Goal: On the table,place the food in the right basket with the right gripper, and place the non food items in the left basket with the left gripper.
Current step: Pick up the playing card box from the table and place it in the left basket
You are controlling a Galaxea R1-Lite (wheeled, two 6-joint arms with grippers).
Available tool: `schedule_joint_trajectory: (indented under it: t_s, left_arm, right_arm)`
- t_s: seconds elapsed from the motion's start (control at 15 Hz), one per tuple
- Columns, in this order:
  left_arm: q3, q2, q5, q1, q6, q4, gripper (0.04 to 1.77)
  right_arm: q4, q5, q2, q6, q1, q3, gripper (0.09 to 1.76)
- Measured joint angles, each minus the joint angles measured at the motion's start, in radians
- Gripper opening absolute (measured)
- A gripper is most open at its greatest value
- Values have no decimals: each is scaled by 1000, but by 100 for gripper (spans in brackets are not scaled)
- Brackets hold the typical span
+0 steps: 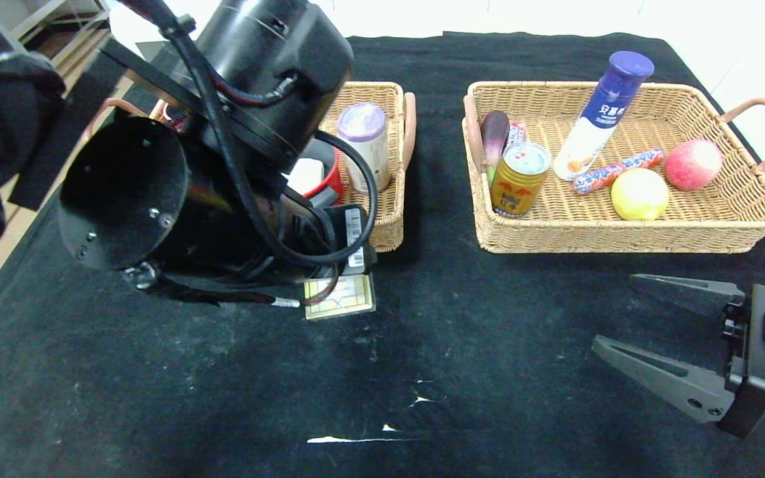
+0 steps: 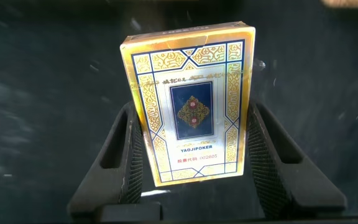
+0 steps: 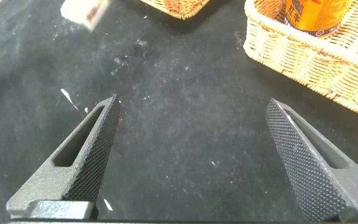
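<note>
Currently the right gripper point(image 1: 611, 315) idles nearest the robot at about 4 o'clock on the table point(image 1: 157, 398), fingers spread wide, nothing between them. Left gripper point(image 2: 191, 168) works at about 10 o'clock, just in front of the left basket point(image 1: 392, 219); its fingers flank the cream card box point(image 2: 191, 102), pads close against both long sides. Firm contact is confirmed.

Farther back, the right basket point(image 1: 621, 236) already holds the lemon point(image 1: 639, 194), gold can point(image 1: 518, 178) and blue-capped bottle point(image 1: 605, 113). The red pot point(image 1: 329, 182) shows in the left basket.

Judgement: last non-food pick in hand. Next move calls for a carry toward 12 o'clock into the left basket.
</note>
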Motion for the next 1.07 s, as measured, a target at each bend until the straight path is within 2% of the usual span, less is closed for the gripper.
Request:
schedule_joint_trajectory:
  t_s: [0.33, 0.6, 1.07]
  left_arm:
    - [-56, -35, -18, 137, 79, -20, 101]
    - [-76, -24, -34, 243, 171, -150, 101]
    - [-120, 26, -30, 330, 273, -279, 101]
  right_arm:
    - [0, 0, -1, 0, 0, 3, 171]
    - [-1, 0, -3, 0, 0, 2, 171]
    - [-1, -2, -7, 1, 0, -1, 171]
